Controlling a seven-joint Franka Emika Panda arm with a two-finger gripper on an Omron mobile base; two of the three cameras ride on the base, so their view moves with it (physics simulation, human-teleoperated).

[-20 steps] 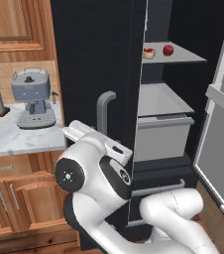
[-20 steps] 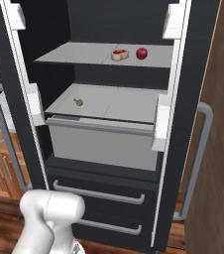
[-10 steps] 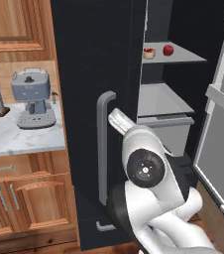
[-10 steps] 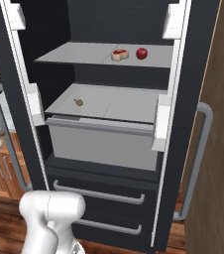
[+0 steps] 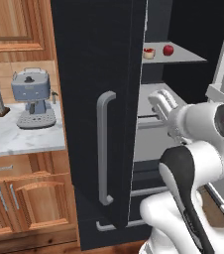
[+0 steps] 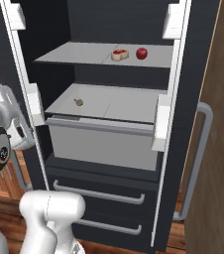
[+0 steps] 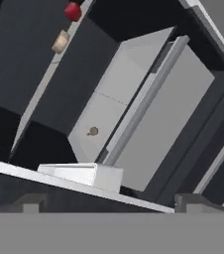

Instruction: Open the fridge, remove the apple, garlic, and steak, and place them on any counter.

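Claw [image 7: 112,201]: jaws stood wide apart, held nothing, at the left door's inner edge.
Garlic [image 6: 78,102]: ahead of the claw, on the lower shelf.
Steak [image 6: 119,54]: higher up, on the upper shelf.
Apple [image 6: 141,53]: just beside the steak.
Fridge [image 5: 101,74]: both doors open.
Desk [image 5: 20,139]: off to the claw's left.

Left base cam: behind arm, left side, facing fwd/down at fridge [image 5: 109,99] door edge-on, marble counter [image 5: 20,139] w/ coffee machine [image 5: 32,99] at left. Right base cam: behind arm, right side, looking nearly square into open fridge interior, closer to shelves. Hand cam: rolled hard, aimed into interior, close to door edge. Shared by all three: upper shelf w/ apple [image 6: 141,53] and steak [image 6: 119,54]; right base + hand also share garlic [image 6: 78,102] on lower shelf.
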